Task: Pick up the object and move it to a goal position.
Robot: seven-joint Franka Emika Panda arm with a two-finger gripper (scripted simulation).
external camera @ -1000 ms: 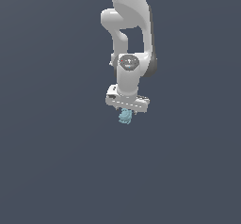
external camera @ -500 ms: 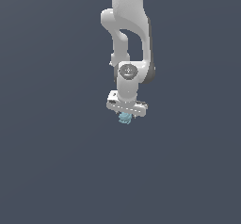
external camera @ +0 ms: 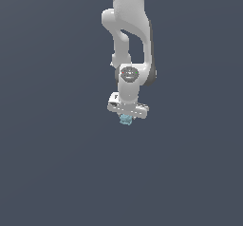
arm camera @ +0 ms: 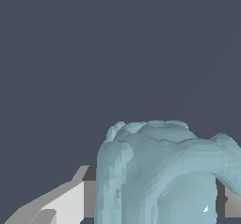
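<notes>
Exterior view: a white Panda arm (external camera: 129, 35) descends from the top edge of the frame against a plain dark grey-blue background (external camera: 52, 163), its wrist pointing downward. At the lower end of the arm sits the gripper (external camera: 126, 119), whose white crossbar is slightly tilted, the end toward the exterior view's right lying a little lower than the other. The object (external camera: 125, 119), a small pale teal lump, protrudes just below the crossbar, between the jaws; it is narrower than the crossbar and only its lower part is visible beneath the hand. Nothing else touches it, and no surface edge or shadow can be made out beneath it.

Wrist view: the object (arm camera: 164, 176) fills the lower part of the picture, showing a lumpy, irregular, faceted surface with a rounded upper rim and a lobe extending to one side. A white finger (arm camera: 66, 202) lies directly against one flank of the object, and a grey portion of the opposite finger (arm camera: 229, 200) appears at its other flank. The jaws are thus closed onto the object, separated only by its width, and it is held between them. Behind it, the same uniform dark background extends without visible detail.
</notes>
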